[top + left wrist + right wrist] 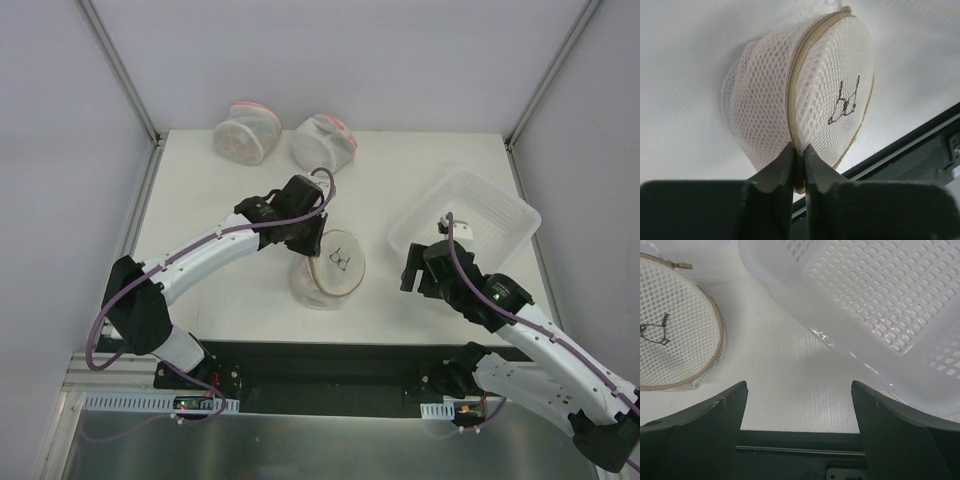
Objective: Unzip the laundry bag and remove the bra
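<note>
The laundry bag (334, 264) is a white mesh dome with a tan rim and a black bra symbol, lying near the table's middle front. It also shows in the left wrist view (805, 85) and in the right wrist view (675, 330). My left gripper (798, 150) is shut on the bag's tan zip rim at its back left edge; in the top view it (305, 243) sits at the bag's left side. My right gripper (799, 385) is open and empty, over bare table right of the bag; it also shows in the top view (418, 268). The bra is hidden.
A white perforated plastic tray (500, 215) stands at the right, close to my right gripper; its wall shows in the right wrist view (880, 305). Two white mesh pouches with pink trim (245, 130) (325, 140) lie at the back. The table's front edge (330, 345) is near.
</note>
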